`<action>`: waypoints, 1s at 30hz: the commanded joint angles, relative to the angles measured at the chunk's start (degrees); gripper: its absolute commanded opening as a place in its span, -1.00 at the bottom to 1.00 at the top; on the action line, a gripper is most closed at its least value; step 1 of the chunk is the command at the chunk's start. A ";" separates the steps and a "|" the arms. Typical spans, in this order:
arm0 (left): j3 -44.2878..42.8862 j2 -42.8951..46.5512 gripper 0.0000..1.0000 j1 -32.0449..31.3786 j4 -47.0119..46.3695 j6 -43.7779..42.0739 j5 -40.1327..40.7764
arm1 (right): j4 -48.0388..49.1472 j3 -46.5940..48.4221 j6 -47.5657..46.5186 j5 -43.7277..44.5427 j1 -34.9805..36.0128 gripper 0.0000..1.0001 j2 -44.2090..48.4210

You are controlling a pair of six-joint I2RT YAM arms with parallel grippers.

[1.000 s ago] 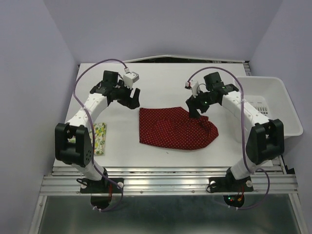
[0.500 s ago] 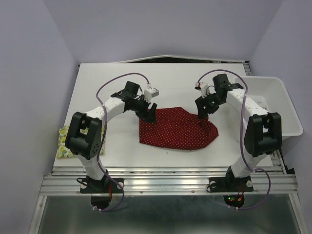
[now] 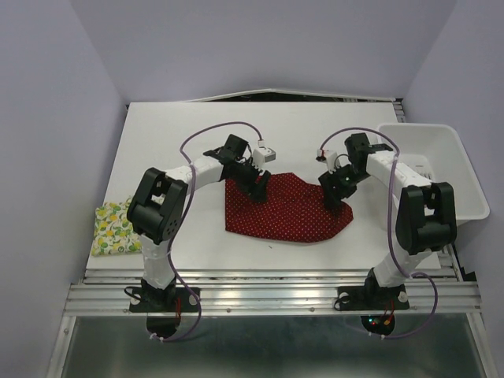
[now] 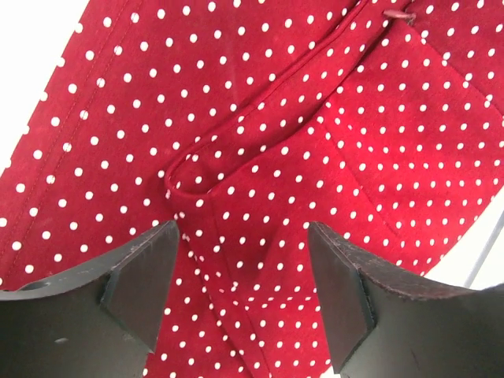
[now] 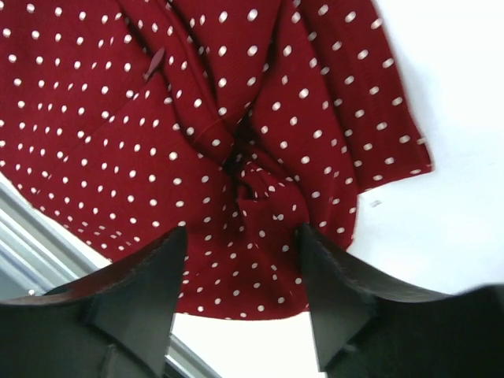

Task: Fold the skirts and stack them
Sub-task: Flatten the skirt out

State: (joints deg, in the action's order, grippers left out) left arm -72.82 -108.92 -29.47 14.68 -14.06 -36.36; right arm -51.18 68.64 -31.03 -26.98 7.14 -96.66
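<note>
The dark red polka-dot skirt (image 3: 287,209) lies spread in the middle of the table. My left gripper (image 3: 256,187) is open just above its upper left part; in the left wrist view (image 4: 242,268) the dotted cloth (image 4: 260,142) fills the space between the fingers. My right gripper (image 3: 334,195) is open over the skirt's bunched right end; the right wrist view (image 5: 240,264) shows a knot of folds (image 5: 252,177) between the fingers. The lemon-print skirt (image 3: 114,228) lies folded at the table's left edge.
A white plastic bin (image 3: 445,169) stands at the right edge of the table (image 3: 189,126). The table's metal front rail (image 3: 268,295) runs along the near side, with both arm bases on it.
Both grippers have moved down onto the red skirt, left from just beyond its upper left corner, right from above its right end. The lemon skirt now shows whole at the left edge.
</note>
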 commanded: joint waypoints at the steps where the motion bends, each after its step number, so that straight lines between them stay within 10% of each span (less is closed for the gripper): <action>1: -2.59 -1.28 0.36 -0.50 -1.32 0.79 0.50 | -1.47 -0.53 -1.58 -2.46 -0.37 0.17 1.21; 5: -3.82 -2.78 -0.04 -0.50 -0.44 1.23 -1.17 | -0.50 0.09 -0.27 -2.37 -0.37 -0.28 0.69; 10: -4.70 -0.77 -1.00 -0.23 2.37 -0.08 -0.65 | 0.29 1.76 0.97 -4.04 -0.37 -0.36 2.88; 15: -3.91 10.29 -1.00 2.05 3.69 -3.68 4.01 | 3.45 0.45 1.76 -4.13 -0.37 -0.49 8.06; 19: -1.28 20.56 -1.00 2.05 6.15 -9.39 4.98 | 6.61 -2.19 1.85 -3.78 -0.37 -0.97 12.02; 25: 8.38 29.03 -1.00 1.88 10.98 -19.05 1.73 | 6.53 -5.01 0.35 -4.57 -0.37 -0.99 14.92; 27: 13.11 32.71 -1.00 1.00 12.30 -22.39 0.68 | 6.62 -5.36 0.79 -3.78 -0.37 -0.81 15.19; 30: 19.36 36.93 -1.00 -1.54 15.46 -31.00 0.75 | 7.06 -5.10 1.84 -2.90 -0.37 0.18 14.22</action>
State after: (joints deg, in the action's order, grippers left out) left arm -60.25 -74.89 -28.51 22.90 -33.69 -34.15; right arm -46.22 63.61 -29.89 -30.20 7.09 -82.91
